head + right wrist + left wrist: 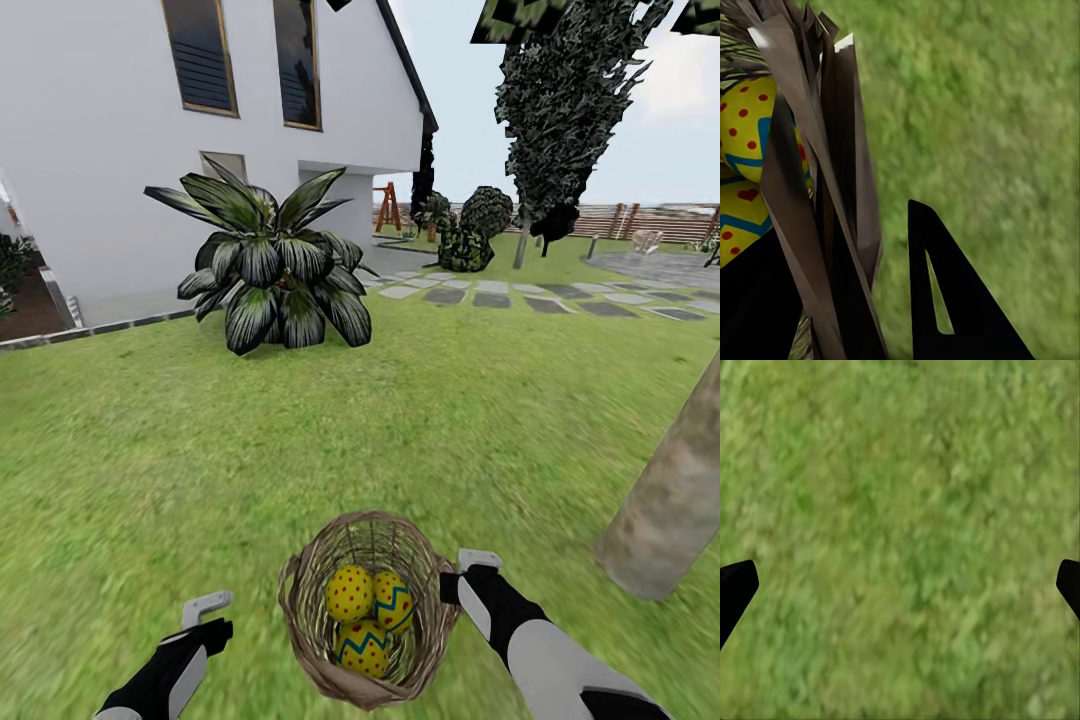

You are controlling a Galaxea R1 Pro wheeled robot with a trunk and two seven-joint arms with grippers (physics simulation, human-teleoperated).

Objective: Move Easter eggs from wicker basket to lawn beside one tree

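Wicker twigs of the basket [368, 610] sit between the two grippers on the lawn [200, 440], and the three Easter eggs [368, 618] lie clustered inside it, touching one another: one toward the left gripper's side, one toward the right gripper's side, and one nearer the robot.

The right gripper [462, 574] is at the basket's rim on its own side. In the right wrist view the basket wall [825, 187] passes between the two dark fingers [952, 300], one finger outside over the grass [1005, 112] and the other inside next to the eggs [750, 165]. The jaws stand apart with the wall between them; whether they press on it cannot be told.

The left gripper [205, 612] hangs over bare grass, just beside the basket but apart from it. In the left wrist view its fingertips [735, 589] sit at opposite edges with only grass [900, 532] between them, so it is spread wide and holds nothing.

Beyond the right gripper, further out on that side, a thick grey-brown tree trunk [675, 490] rises from the lawn, near the basket. Ahead of both grippers, well apart, stand a dark-fronded palm [275, 265] and the white house [110, 150].
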